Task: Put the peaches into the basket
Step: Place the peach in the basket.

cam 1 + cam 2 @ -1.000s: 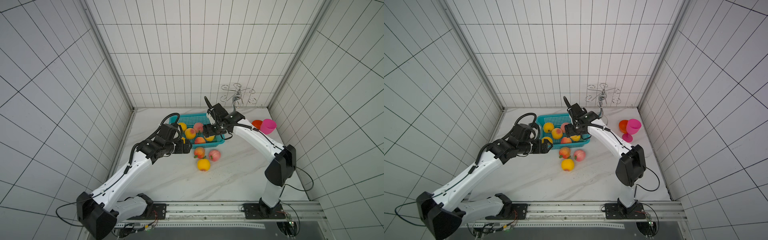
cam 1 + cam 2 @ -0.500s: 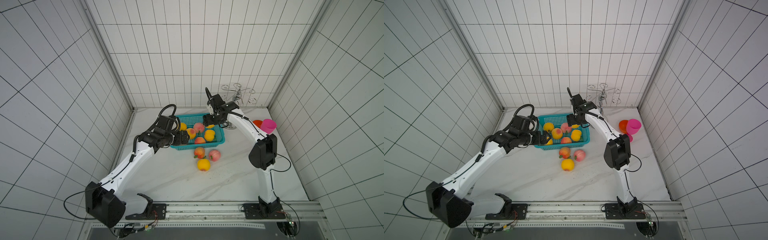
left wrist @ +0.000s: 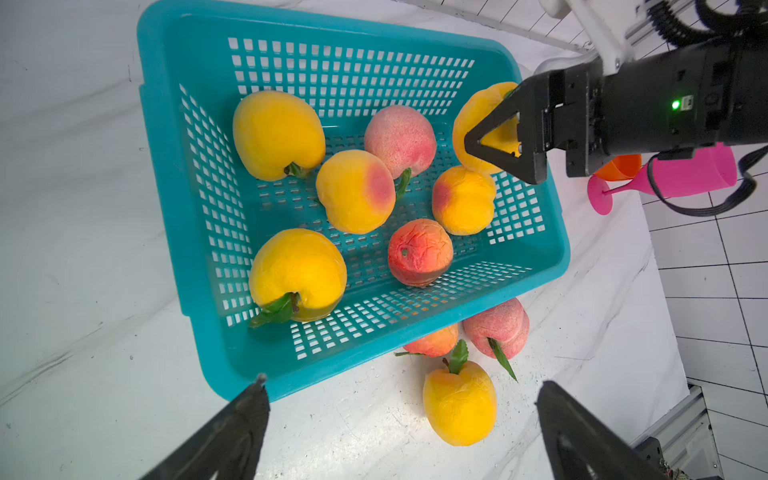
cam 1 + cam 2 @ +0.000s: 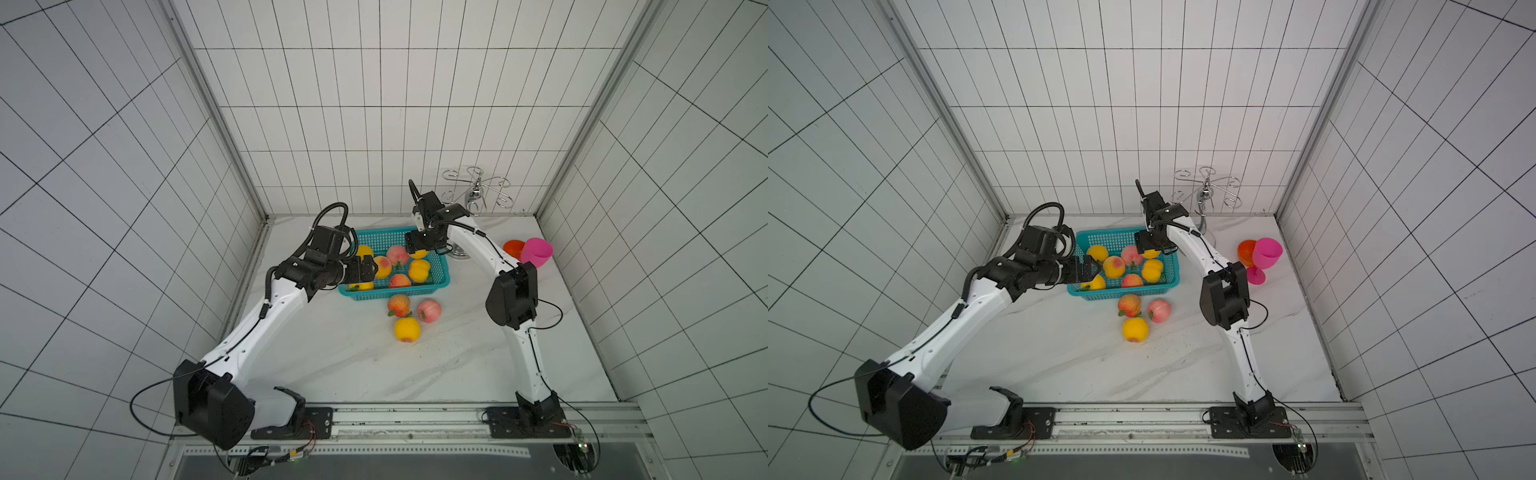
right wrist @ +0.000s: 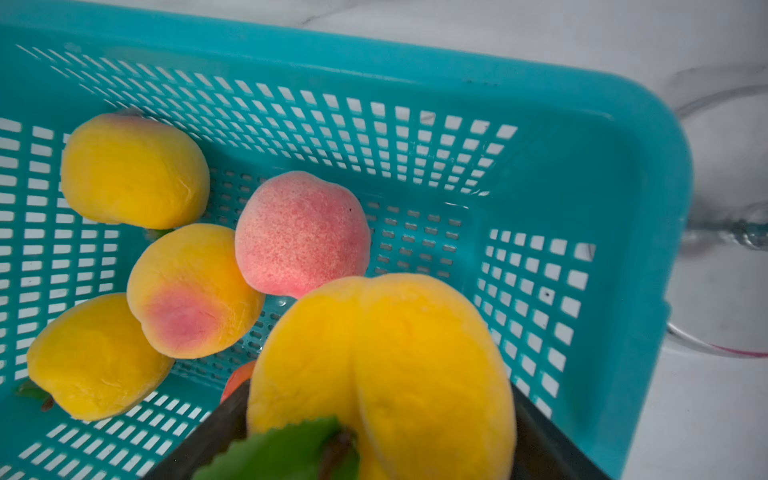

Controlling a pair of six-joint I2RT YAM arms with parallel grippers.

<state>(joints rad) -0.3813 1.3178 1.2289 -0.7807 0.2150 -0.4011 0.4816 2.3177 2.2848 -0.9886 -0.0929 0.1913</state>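
The basket (image 4: 395, 294) sits under both of your grippers. Your left gripper (image 3: 401, 386) hangs over the basket's edge with its jaws spread wide and nothing between them. Your right gripper (image 5: 382, 415) clamps a yellow peach (image 5: 382, 365) above the basket's other end. The right wrist view shows that grip plainly, while both top views give only a sliver of yellow. Six peaches (image 3: 355, 191) lie inside. Three more peaches (image 3: 459, 401) rest on the table (image 4: 332, 353) near your left fingertips, outside the right wrist view.

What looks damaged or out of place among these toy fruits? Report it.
The red-orange toy peach in the turquoise perforated plastic basket looks damaged: its skin is creased and cracked, and a bare hole shows where the yellow peach nearby carries a green leaf.
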